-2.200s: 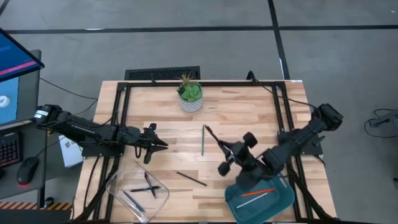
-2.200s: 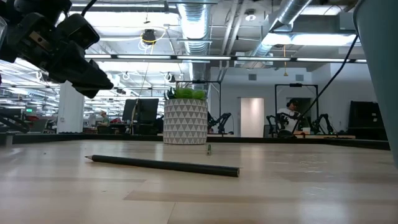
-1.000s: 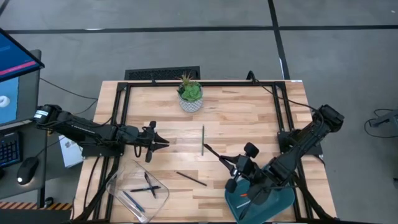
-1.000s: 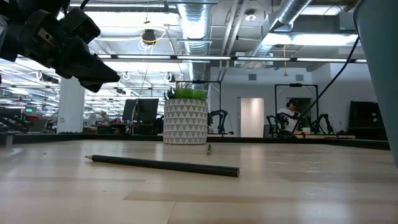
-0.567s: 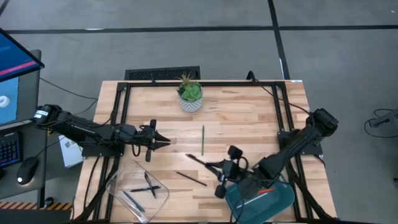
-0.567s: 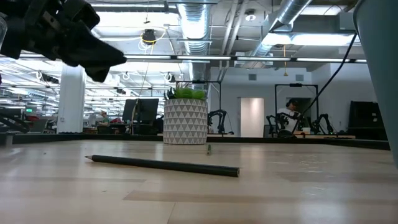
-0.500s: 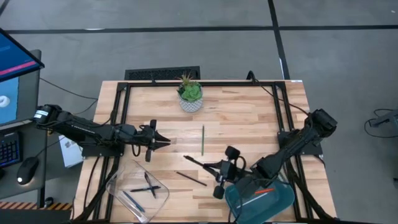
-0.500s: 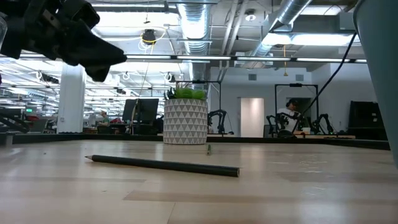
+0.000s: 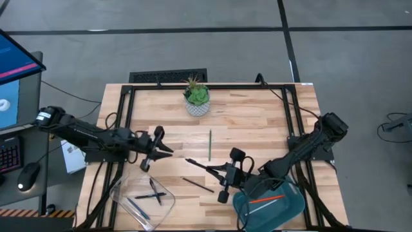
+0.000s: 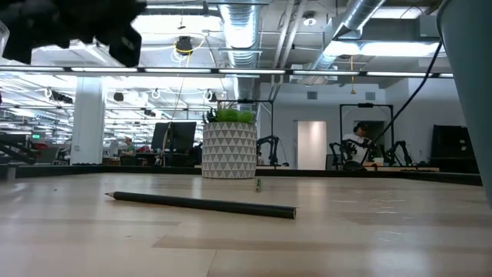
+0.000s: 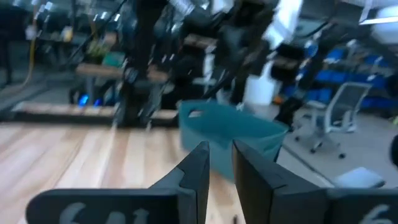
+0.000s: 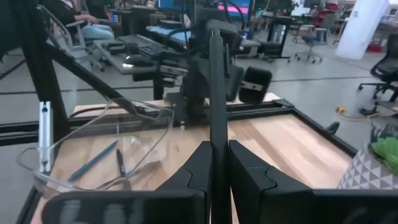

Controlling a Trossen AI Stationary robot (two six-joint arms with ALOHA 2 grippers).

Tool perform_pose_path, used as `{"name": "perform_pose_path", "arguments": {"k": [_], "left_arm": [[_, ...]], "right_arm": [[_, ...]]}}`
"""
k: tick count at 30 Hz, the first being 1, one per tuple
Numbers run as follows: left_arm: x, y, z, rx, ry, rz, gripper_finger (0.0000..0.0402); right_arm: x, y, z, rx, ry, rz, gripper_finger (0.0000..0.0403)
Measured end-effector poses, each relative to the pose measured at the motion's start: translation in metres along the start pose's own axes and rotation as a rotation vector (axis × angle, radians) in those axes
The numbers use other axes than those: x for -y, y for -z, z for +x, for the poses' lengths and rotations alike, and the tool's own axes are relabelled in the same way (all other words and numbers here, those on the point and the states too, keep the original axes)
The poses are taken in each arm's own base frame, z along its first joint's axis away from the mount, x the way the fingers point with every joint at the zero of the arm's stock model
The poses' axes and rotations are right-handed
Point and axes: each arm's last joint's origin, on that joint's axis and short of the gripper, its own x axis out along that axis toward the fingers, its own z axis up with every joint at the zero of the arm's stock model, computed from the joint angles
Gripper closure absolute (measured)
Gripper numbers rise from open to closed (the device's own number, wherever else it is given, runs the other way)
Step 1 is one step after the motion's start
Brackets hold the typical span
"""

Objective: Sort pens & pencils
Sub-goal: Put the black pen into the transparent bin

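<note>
My right gripper [image 9: 223, 173] hovers over the table's near middle, shut on a black pen [image 9: 203, 165] that sticks out ahead of it toward the left. A grey-green pencil [image 9: 209, 145] and a black pencil [image 9: 197, 185] lie flat on the wood. An orange-red pen [image 9: 266, 200] lies in the teal bin [image 9: 286, 209]. Dark and blue pens [image 9: 153, 193] lie in the clear tray [image 9: 122, 188]. My left gripper [image 9: 168, 150] hangs at the left, tipped up; its fingers [image 11: 199, 171] stand a narrow gap apart with nothing between them. My right gripper pinches the black pen between its two fingers [image 12: 200, 165], near the pen's rear end [image 12: 217, 134]. It comes about level from the table's right, and the pen runs along the fingers and far out past their tips. The pen is lifted clear of the table.
A potted plant [image 9: 196, 96] stands at the far middle. The teal bin is at the near right under my right arm, the clear tray at the near left. Black frame rails [image 9: 125, 122] and cables run along both table sides.
My right gripper has carried the black pen toward the table's left, away from the teal bin, and has rolled; the pen now lies flatter, pointing left. My left gripper has tipped its fingers upward and risen clearly.
</note>
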Motion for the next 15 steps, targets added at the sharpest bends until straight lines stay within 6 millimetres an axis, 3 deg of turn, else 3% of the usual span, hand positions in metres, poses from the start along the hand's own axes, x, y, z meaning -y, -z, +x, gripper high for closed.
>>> {"name": "perform_pose_path", "arguments": {"k": [8,15], "left_arm": [[0.017,-0.009,-0.001,0.103,0.096,0.070,0.0341],[0.014,-0.006,0.004,0.118,-0.035,0.074,0.0322]], "right_arm": [[0.011,0.000,0.012,-0.008,0.030,-0.028,0.0341],[0.016,-0.001,0.018,-0.013,0.034,-0.077,0.0341]]}}
